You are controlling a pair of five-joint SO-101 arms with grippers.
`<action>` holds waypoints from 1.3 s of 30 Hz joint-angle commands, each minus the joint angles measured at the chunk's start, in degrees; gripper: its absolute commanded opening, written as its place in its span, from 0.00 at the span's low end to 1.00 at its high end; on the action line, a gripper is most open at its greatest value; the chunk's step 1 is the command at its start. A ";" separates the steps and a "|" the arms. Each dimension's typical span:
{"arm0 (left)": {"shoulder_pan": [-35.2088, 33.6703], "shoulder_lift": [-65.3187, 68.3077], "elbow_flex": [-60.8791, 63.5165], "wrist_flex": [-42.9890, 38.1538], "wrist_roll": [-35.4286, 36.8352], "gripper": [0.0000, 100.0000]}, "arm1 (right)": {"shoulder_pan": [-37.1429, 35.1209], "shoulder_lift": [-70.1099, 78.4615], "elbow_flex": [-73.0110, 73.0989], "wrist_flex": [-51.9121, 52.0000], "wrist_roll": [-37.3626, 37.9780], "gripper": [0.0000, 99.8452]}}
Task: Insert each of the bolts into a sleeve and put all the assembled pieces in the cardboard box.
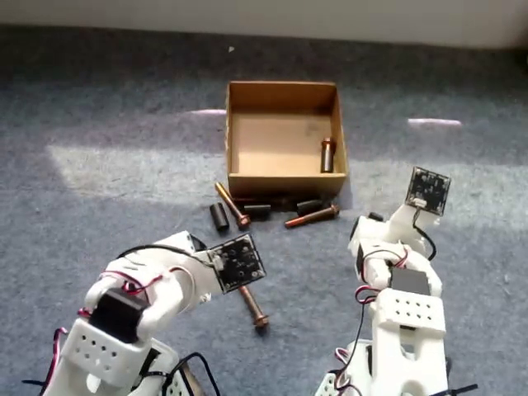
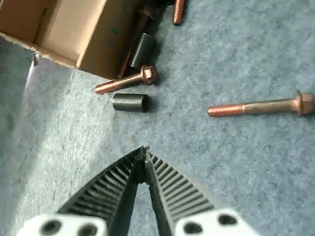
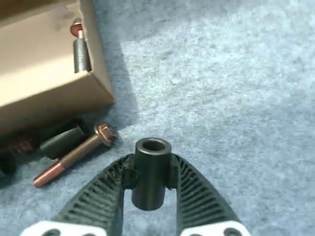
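In the high view, the box (image 1: 282,183) sits at 12 o'clock on the worktop (image 1: 124,124). One sleeved bolt (image 1: 327,154) lies inside, against its 3 o'clock wall. Along the box's 6 o'clock side lie three bolts and three loose sleeves (image 1: 219,216). A fourth bolt (image 1: 253,305) lies further toward 6, beside my left arm (image 1: 148,297). My right arm (image 1: 404,289) stands at 4 o'clock from the box.

In the left wrist view, my left jaws are closed tip to tip, holding nothing. Ahead of them a sleeve (image 2: 130,103) lies just beside a bolt (image 2: 127,82).

In the right wrist view, my right jaws are clamped on a sleeve (image 3: 150,172), its open bore facing the camera. A bolt (image 3: 74,157) lies near the box (image 3: 49,93) corner.
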 commanded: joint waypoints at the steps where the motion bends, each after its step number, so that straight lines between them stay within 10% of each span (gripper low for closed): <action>1: 6.90 8.04 -3.12 -0.18 -5.36 0.04 | 3.30 -1.45 -0.75 -1.63 0.18 0.01; 39: 23.60 63.60 -26.15 -0.26 -27.52 0.15 | 11.30 -1.45 -0.84 -6.20 0.62 0.01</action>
